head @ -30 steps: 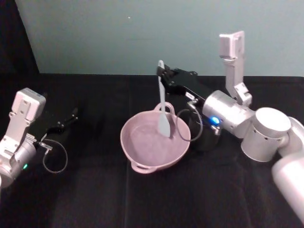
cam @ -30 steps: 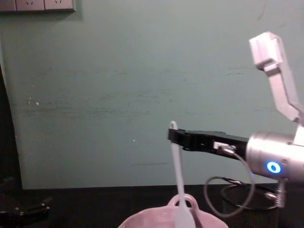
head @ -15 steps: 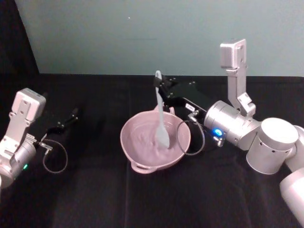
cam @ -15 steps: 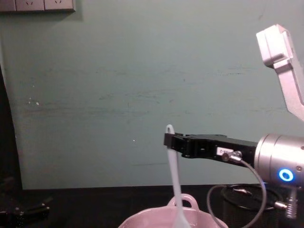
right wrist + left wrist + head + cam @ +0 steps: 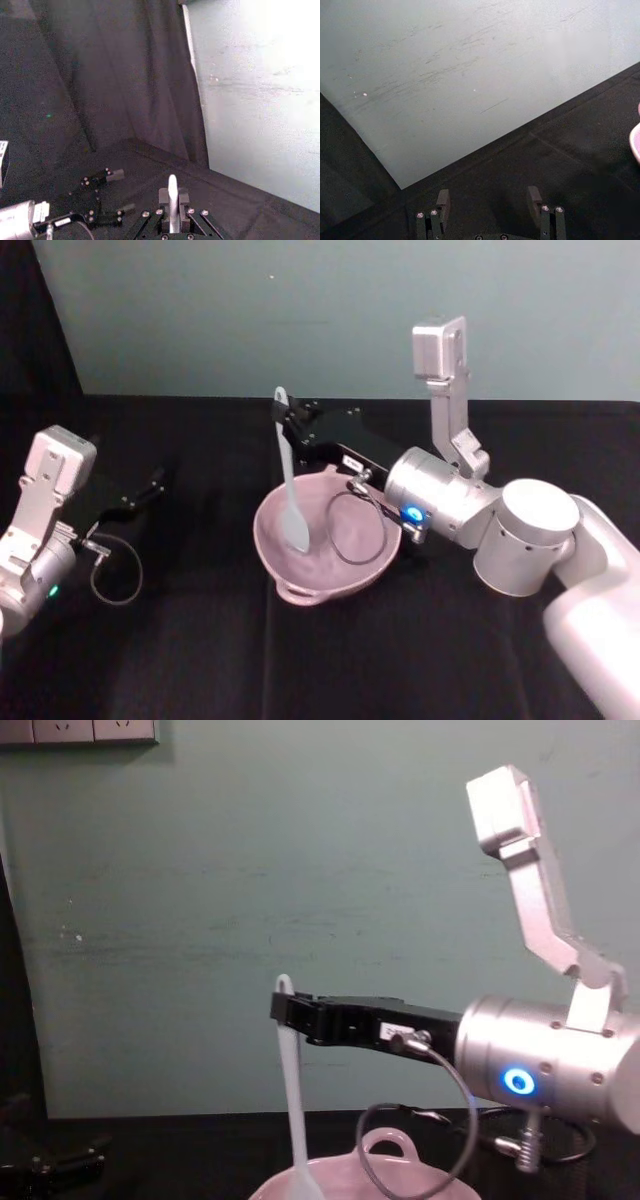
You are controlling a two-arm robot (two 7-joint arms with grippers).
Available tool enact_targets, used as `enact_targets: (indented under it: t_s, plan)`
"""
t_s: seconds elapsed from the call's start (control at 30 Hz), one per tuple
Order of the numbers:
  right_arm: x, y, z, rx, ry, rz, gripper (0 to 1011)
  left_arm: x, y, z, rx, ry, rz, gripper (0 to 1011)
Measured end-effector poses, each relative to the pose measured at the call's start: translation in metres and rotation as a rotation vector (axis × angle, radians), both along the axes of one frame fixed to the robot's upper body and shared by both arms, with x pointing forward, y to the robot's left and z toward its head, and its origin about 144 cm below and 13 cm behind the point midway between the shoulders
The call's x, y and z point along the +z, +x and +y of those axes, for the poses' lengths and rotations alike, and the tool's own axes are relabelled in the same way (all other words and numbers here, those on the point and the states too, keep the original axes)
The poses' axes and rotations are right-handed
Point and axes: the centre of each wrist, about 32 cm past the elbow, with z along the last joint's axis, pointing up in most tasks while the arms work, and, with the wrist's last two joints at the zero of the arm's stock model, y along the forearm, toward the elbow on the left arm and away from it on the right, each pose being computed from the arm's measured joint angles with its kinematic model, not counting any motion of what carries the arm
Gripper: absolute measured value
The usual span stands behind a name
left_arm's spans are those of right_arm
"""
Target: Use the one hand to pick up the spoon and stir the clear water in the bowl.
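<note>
The long slim white plastic spoon shows pale against the wide glossy pale pink bowl. The right gripper is plain black, its cylindrical wrist silver with a glowing blue ring. The left gripper is black too. The worktop is flat black. The wall is dull teal-green, faintly scuffed.

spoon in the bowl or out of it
In. The spoon stands nearly upright, wide end down inside the bowl, handle top pinched by the right gripper; left gripper parked open, far left.
</note>
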Motion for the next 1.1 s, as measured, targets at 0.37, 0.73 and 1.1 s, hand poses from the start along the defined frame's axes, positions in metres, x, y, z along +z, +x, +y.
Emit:
enact_targets:
  t_s: [0.37, 0.73, 1.1]
  plan:
    - [-0.002, 0.022, 0.009, -0.01, 0.006, 0.004, 110, 0.0, 0.0, 0.0, 0.0, 0.0, 0.0, 1011]
    - [-0.005, 0.033, -0.015, -0.091, -0.004, 0.001, 111, 0.0, 0.0, 0.0, 0.0, 0.0, 0.0, 1011]
    - [-0.005, 0.015, -0.047, -0.157, -0.024, 0.0, 110, 0.0, 0.0, 0.0, 0.0, 0.0, 0.0, 1011]
